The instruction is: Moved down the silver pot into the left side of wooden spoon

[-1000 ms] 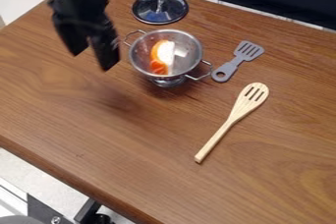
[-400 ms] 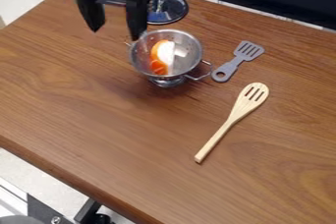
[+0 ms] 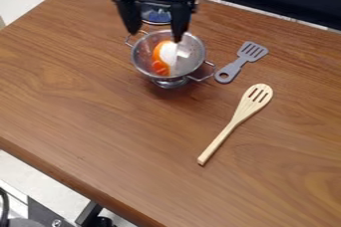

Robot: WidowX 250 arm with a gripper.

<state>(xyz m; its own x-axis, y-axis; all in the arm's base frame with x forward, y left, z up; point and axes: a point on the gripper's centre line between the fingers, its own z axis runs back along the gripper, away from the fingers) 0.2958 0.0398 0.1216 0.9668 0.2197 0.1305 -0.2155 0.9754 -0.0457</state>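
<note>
"Where's the silver colander (image 3: 193, 60)?"

"Upright on the bench (image 3: 100, 121), nearer its far edge than its near one, an orange-and-white piece (image 3: 158, 64) inside."

"And the tool (image 3: 156, 36)?"

"Above the far rim, fingers apart. The slotted wooden spoon (image 3: 233, 123) lies well apart from the colander."
</note>
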